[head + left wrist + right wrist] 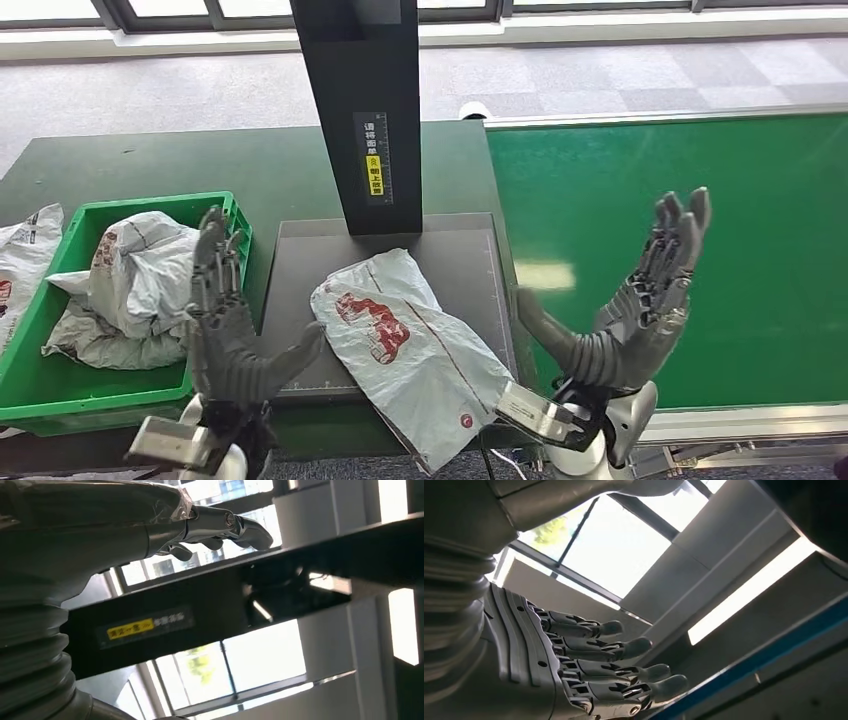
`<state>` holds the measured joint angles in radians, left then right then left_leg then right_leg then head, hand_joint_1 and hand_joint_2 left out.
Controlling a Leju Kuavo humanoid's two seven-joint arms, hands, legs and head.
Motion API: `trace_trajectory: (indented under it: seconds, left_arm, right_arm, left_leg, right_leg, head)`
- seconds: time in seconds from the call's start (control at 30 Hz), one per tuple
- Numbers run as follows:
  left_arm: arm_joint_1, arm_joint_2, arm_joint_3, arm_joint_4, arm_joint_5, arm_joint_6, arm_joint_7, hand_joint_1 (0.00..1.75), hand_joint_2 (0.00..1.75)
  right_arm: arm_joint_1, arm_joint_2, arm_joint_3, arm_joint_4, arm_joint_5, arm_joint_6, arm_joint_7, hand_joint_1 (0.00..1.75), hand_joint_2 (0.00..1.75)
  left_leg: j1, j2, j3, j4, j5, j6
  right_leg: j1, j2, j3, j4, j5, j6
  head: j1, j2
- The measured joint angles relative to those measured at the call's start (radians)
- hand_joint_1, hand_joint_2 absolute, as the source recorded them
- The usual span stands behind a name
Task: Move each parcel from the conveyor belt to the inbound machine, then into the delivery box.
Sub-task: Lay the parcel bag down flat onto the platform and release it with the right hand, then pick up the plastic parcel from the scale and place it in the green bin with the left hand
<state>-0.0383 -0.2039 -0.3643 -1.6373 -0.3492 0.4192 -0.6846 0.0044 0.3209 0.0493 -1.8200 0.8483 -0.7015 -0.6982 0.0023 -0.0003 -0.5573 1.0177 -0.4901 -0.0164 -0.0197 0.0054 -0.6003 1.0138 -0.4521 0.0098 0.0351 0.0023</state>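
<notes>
A white plastic parcel with red print (410, 345) lies on the dark grey platform of the inbound machine (300, 300), its near end hanging over the front edge. My left hand (225, 320) is raised just left of the parcel, fingers spread, holding nothing. My right hand (640, 300) is lifted to the parcel's right, above the edge of the green conveyor belt (700, 240), also spread and empty. The wrist views show my left hand (100, 535) and my right hand (589, 665) with straight fingers against windows and ceiling. Other white parcels lie in the green delivery box (50, 385).
The machine's black post (365, 110) rises at the back of the platform. A further white bag (22, 255) lies at the far left of the dark green table (200, 165).
</notes>
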Motion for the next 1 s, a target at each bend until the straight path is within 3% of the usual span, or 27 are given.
trace_trajectory:
  seconds: [0.2, 0.43, 1.0]
  left_arm:
    - [-0.053, -0.052, 0.0, 0.194, -0.044, -0.019, 0.017, 0.0, 1.75]
    - [-0.089, -0.078, 0.0, 0.349, -0.068, -0.013, 0.023, 0.0, 1.75]
    - [-0.12, -0.087, 0.0, 0.478, -0.142, 0.007, 0.068, 0.0, 1.75]
  right_arm:
    - [0.011, 0.0, -0.01, -0.103, -0.013, 0.0, 0.0, 0.0, 1.75]
    - [0.013, 0.0, -0.013, -0.125, -0.022, 0.001, 0.0, 0.0, 1.75]
    - [0.012, 0.0, -0.013, -0.125, -0.023, 0.001, 0.0, 0.0, 1.75]
  left_leg:
    - [0.0, 0.0, 0.0, 0.0, 0.0, 0.0]
    - [0.001, 0.0, 0.0, 0.0, 0.0, 0.0]
    - [0.001, -0.001, -0.001, 0.0, 0.0, 0.0]
  right_leg:
    - [0.001, 0.0, 0.0, 0.0, 0.0, 0.0]
    - [0.002, 0.0, 0.0, 0.0, 0.0, 0.0]
    - [0.001, 0.0, 0.0, 0.0, 0.0, 0.0]
  head:
    - [0.0, 0.0]
    - [0.0, 0.0]
    - [0.0, 0.0]
